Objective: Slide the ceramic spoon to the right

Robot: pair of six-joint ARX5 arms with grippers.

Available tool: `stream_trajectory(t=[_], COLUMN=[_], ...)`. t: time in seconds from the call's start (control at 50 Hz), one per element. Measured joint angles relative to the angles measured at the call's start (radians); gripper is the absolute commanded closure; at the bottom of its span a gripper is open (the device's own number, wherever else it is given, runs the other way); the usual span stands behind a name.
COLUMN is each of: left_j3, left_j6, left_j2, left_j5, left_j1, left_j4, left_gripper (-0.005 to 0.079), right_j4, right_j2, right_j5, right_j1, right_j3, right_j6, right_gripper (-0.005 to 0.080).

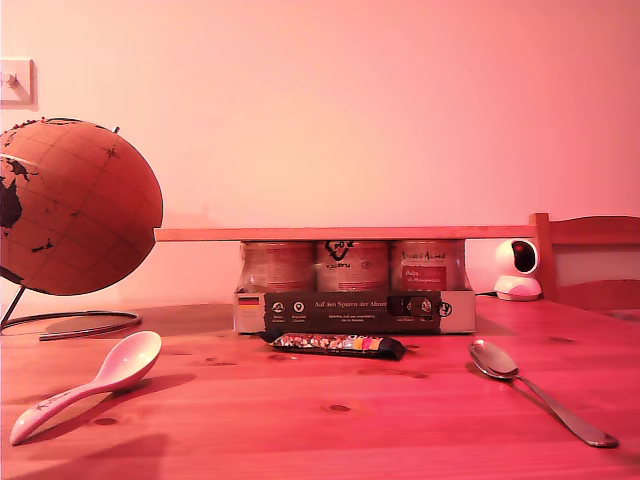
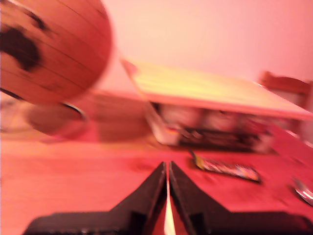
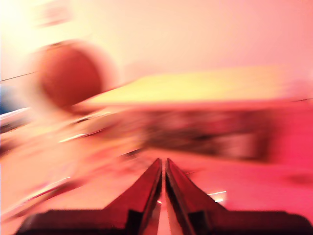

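Both grippers clenched, grasping nothing — my first gripper, my second gripper — ceramic spoon untouched.

Our first gripper hangs above the table with its jaws closed to a thin slit; our second gripper does likewise, gripping nothing.

Looks like a home room, likely a dining or living corner. Wooden table set against a plain wall, with a wall switch high up. Cork globe on a wire stand, chair back, small white home camera, a tray of jars under a plank, a snack bar.
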Motion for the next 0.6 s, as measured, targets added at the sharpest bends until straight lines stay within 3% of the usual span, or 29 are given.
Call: stream_trajectory(t=[0.26,0.46,0.6], left_j3=[0.002,0.051,0.123], left_j6=[-0.001,0.000,0.012], left_j2=[0.087,0.280,0.439], left_j5=[-0.010,-0.074,-0.099], left_j1=[-0.084,-0.151,-0.201], left_j4=[-0.047,-0.059,-0.051], left_gripper=[0.0765,0.0751,0.0725], right_j4=[-0.041,-0.105,-0.125], right_j2=[0.000,0.000,0.000], right_j5=[0.014,0.126,0.197], right_j1=[0.210,0.368,0.433], right_j3=[0.000,0.000,0.000], right_j6=[0.055,0.056,0.055], right_gripper=[0.0764,0.0764,0.0764])
